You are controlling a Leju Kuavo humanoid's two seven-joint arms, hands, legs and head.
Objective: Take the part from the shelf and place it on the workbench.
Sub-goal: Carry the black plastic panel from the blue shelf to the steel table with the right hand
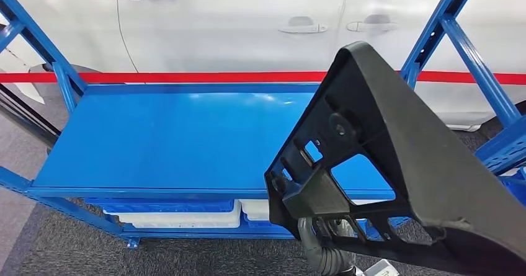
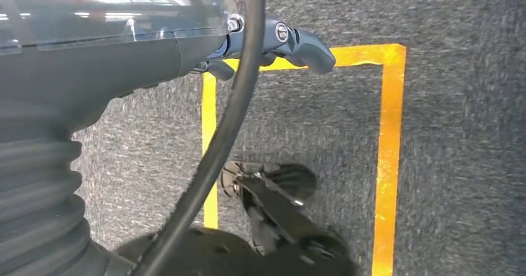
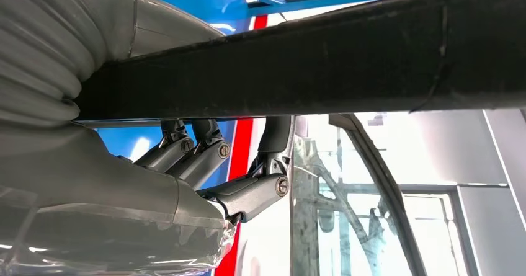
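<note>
While the head view shows the black plastic part (image 1: 397, 158) as a large ribbed, triangular bracket with cut-out windows, raised close to the camera at the near right, the right wrist view shows it edge-on as a thick dark bar (image 3: 322, 71) crossing in front of that hand. There the right hand (image 3: 223, 170) has its dark fingers (image 3: 205, 155) reaching up to the underside of the part and a further finger (image 3: 273, 146) hooked up against it, so the hand grips the part; the thumb's place cannot be made out. In the head view the grey ribbed sleeve of the arm shows beneath the part's lower edge.

The left wrist view looks down at grey carpet (image 2: 459, 133) marked with a yellow tape rectangle (image 2: 389, 158). The left hand (image 2: 273, 43) hangs there holding nothing, its fingers curled in loosely, and a black cable (image 2: 232, 115) crosses in front of it.

Beyond the held part, the blue shelf (image 1: 173, 139) stands with its flat top level bare; white bins (image 1: 180, 217) sit on the lower level. Farther off, a red barrier strip (image 1: 186, 77) runs across in front of a white car (image 1: 248, 28).
</note>
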